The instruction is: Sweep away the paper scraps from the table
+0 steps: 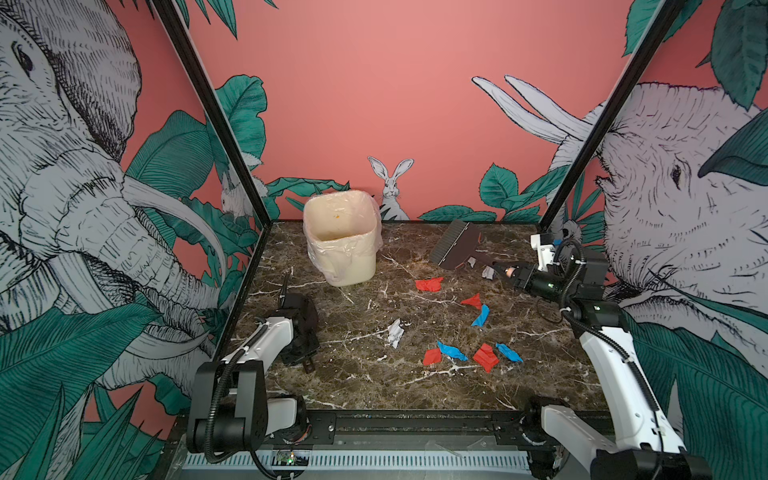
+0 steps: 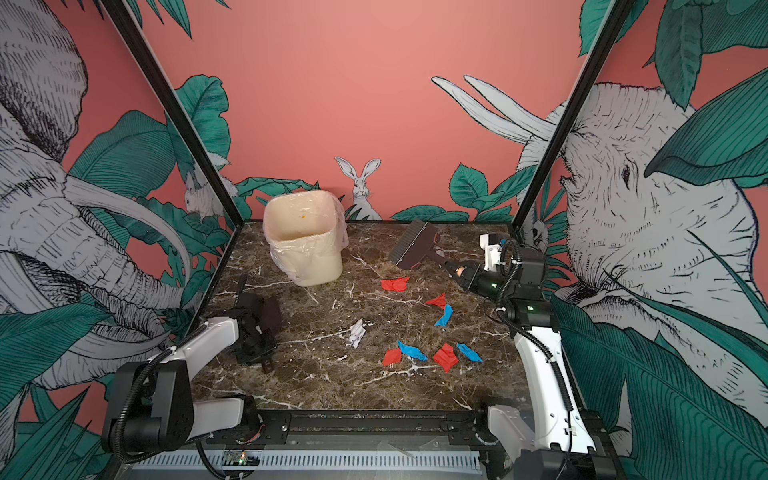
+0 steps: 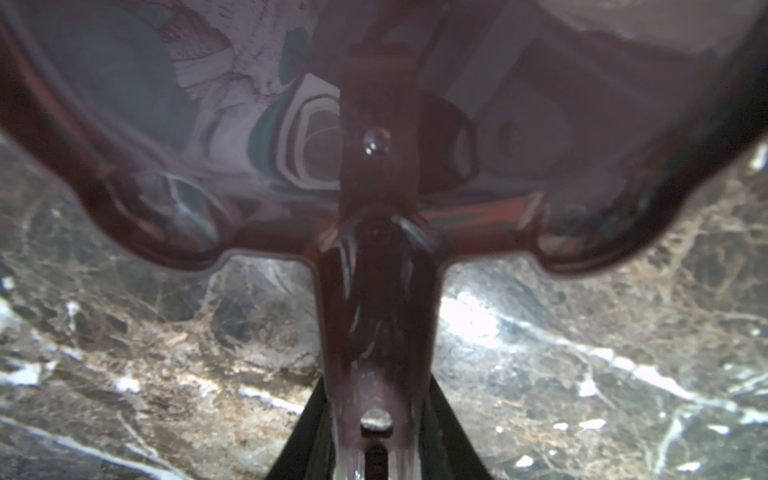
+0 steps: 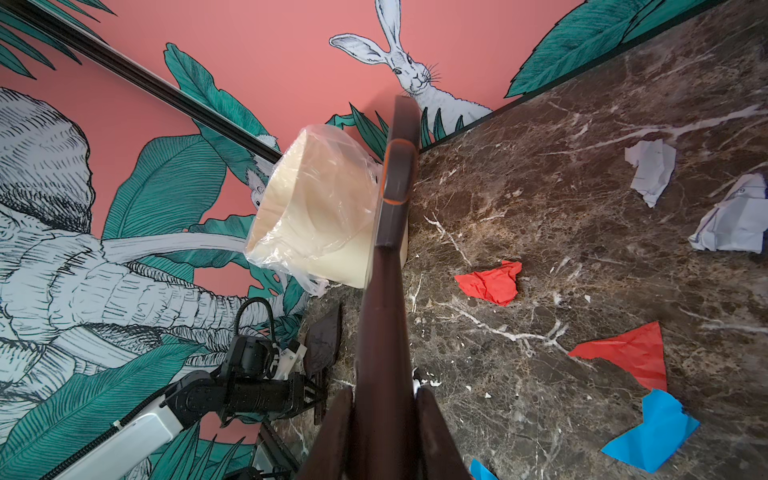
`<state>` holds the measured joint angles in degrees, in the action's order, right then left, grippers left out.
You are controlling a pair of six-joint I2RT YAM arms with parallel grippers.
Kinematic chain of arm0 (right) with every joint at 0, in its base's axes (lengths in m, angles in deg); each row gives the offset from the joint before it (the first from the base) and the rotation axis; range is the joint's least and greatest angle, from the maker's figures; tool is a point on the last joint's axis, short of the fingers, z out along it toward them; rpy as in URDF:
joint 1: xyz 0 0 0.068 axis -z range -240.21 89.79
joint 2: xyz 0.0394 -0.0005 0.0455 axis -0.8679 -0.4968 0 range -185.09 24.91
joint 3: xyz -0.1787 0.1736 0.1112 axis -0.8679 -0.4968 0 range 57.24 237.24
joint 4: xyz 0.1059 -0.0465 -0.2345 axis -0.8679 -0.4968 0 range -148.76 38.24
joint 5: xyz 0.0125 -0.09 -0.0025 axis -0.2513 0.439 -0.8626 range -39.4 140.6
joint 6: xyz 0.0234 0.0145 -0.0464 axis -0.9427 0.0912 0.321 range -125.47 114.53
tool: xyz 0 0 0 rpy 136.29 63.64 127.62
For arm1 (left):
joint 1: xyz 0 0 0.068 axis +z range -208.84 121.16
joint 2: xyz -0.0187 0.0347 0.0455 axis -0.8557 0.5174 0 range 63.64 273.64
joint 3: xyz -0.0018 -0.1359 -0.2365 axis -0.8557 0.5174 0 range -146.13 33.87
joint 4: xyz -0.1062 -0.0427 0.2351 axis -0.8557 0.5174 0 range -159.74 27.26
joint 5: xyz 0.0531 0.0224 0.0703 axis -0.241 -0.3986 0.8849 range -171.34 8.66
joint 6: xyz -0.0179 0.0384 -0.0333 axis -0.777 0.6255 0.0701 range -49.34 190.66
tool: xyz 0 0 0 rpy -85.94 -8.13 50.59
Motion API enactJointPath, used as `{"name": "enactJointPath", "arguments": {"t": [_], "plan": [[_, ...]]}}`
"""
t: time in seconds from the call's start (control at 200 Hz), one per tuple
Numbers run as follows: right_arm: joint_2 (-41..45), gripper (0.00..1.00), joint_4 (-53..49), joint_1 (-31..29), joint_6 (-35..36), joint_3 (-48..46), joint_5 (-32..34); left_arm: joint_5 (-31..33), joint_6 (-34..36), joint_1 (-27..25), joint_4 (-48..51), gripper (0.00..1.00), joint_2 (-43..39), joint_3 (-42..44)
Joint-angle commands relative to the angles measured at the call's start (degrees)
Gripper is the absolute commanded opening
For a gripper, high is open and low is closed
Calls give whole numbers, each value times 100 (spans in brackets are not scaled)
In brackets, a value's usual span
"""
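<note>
**Robot arms poised over a littered worktop.** At the near left of the marble-look worktop [image 1: 374,386], the left claw [image 3: 378,384] is straddling the handle of a glossy dark dustpan [image 3: 249,145]. Its fingers [image 3: 295,440] are lying along both sides of the handle. Whether they are gripping firmly cannot be told, and a loose hold is risking the pan twisting or skating away under the first push.

Toward the near right, the paper scraps [image 1: 485,356] are lying loose on the worktop. Red and blue bits are clustering together, a crumpled white one [image 1: 395,332] is sitting between them and the pan, and more are trailing toward the far right. All are sitting well apart from the pan, so a long stroke is likely to be shedding bits sideways. A brisk one could be flicking the light paper over the pan or off the worktop's edge.

Farther back, the right claw [image 4: 384,390] is clamping the handle of a brush [image 1: 455,243]. Two white scraps are lying just beside its head and are easily missed. At the far back, left of centre, the lined bin [image 1: 349,266] is standing upright, and a wide swing could be tipping it.
</note>
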<state>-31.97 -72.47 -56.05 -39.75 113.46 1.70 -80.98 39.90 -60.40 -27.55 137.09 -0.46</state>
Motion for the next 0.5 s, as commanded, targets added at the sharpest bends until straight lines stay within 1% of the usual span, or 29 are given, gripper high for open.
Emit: {"name": "enactJointPath", "arguments": {"t": [0.0, 0.085, 0.27, 0.365, 0.49], "plan": [[56, 0, 445, 23, -8, 152, -181, -193, -113, 15, -449, 25, 80, 354], [46, 0, 453, 23, -17, 160, -185, -181, -140, 15, -423, 20, 5, 359], [46, 0, 489, 23, -62, 152, -181, -104, -156, 14, -313, 12, -145, 354], [39, 0, 489, 23, -74, 156, -181, -41, -159, 6, -258, 0, -233, 348], [44, 0, 515, 23, -103, 159, -190, -40, -159, 16, -221, 0, -279, 339]]}}
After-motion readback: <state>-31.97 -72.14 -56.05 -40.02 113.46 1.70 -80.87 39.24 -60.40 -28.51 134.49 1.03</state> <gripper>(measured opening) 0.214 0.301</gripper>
